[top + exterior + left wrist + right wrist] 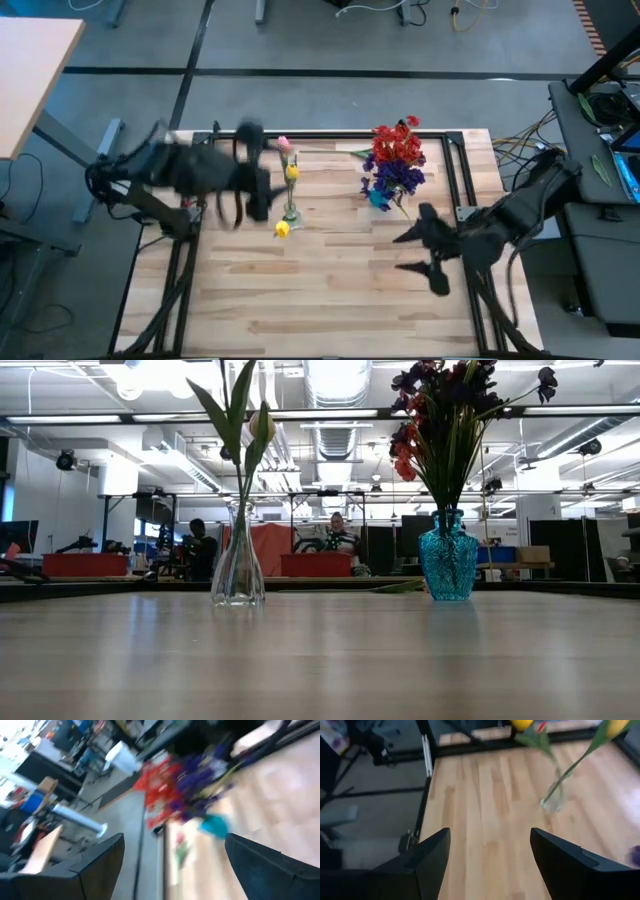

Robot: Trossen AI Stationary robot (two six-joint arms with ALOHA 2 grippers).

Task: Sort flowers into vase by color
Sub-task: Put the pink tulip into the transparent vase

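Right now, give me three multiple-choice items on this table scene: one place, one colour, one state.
1. Where are the red and purple blossom sprays?
A. lying on the table
B. in the teal glass vase
C. in an end effector

2. Colour of the bud leaning out of the clear glass vase?
A. yellow
B. purple
C. red

3. Right end effector?
A. shut on a stem
B. open, empty
C. out of view

Key: B, stems stand in the teal vase; A, yellow bud in the high view; B, fingers apart over bare wood.
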